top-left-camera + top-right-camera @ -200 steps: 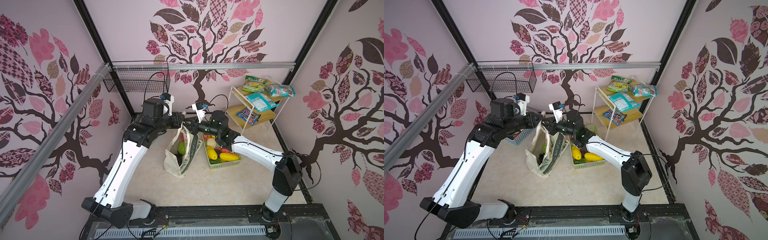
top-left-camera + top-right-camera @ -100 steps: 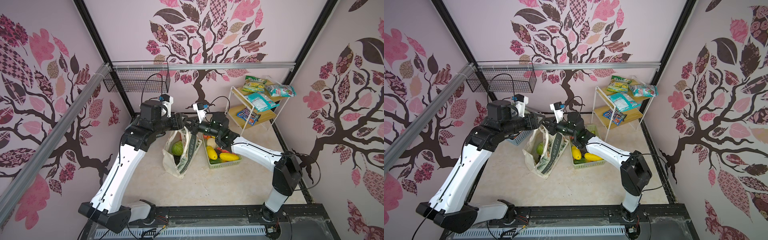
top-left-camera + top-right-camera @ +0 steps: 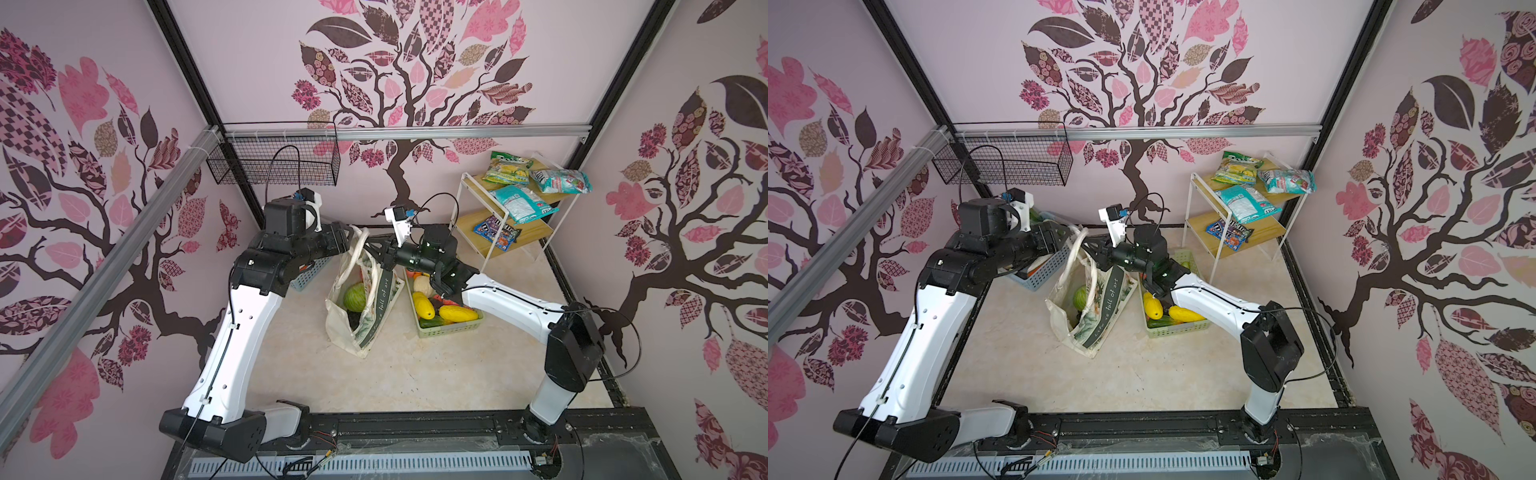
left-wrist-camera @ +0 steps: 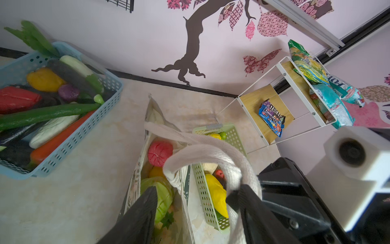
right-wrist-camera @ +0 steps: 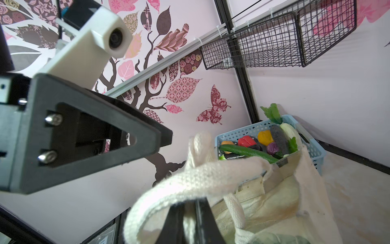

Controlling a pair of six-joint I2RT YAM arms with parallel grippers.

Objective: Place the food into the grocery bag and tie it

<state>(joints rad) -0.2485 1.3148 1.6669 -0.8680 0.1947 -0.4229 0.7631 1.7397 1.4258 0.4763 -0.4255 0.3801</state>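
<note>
The grocery bag (image 3: 376, 305) (image 3: 1100, 309) stands open on the floor between both arms. Inside it lie a green cabbage (image 4: 163, 196) (image 3: 354, 297), a red bumpy fruit (image 4: 159, 153) and an orange fruit (image 4: 156, 172). My right gripper (image 5: 190, 219) (image 3: 374, 249) is shut on one cream handle strap (image 5: 200, 175) and holds it up above the bag's mouth. My left gripper (image 4: 196, 202) (image 3: 348, 240) hangs open just over the bag. A handle loop (image 4: 211, 152) drapes against one of its fingers (image 4: 251, 207) without being pinched. More food, yellow fruits (image 3: 424, 305), lies in the pale-green basket (image 3: 451, 330).
A blue basket (image 4: 63, 147) (image 3: 1038, 280) of toy vegetables sits behind the left arm near the back wall. A white-framed wooden shelf (image 3: 511, 232) with snack packets (image 3: 521, 203) stands at the back right. A black wire basket (image 3: 274, 160) hangs on the back rail.
My left gripper has opened and let go of the handle it was pinching. The left arm has drawn back slightly to the left. The right gripper keeps its grip on the strap.
</note>
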